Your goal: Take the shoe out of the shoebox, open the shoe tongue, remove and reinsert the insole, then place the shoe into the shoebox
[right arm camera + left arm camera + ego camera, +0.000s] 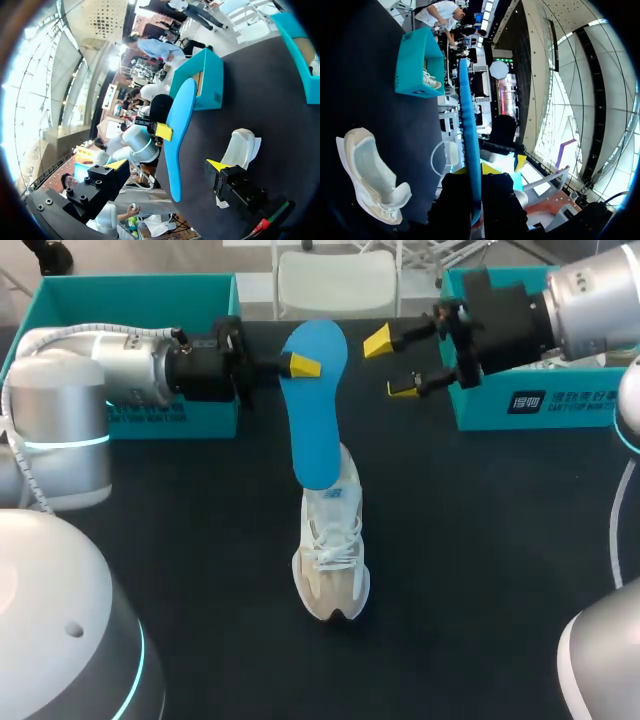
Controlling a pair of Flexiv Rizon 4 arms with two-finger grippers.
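The left gripper (298,365) is clamped on the blue insole (315,410), one yellow-tipped finger on each face. In the left wrist view (476,172) the insole (470,140) runs edge-on between the fingers. The right gripper (392,365) stands spread wide and holds nothing, its tips just beside the insole's broad end and apart from it. In the right wrist view (167,165) the insole (177,135) lies ahead of the parted fingers.

On the dark table (480,540), a teal left shoebox (130,290) sits at the far left corner behind the left arm. A teal right shoebox (530,405) sits at the far right under the right arm.

The pale laced shoe (332,560) stands upright on its sole mid-table, outside both boxes, toe toward the robot.

The insole is held up off the table and slanted, its narrow end over the shoe's opening. Whether it touches the shoe, I cannot tell.
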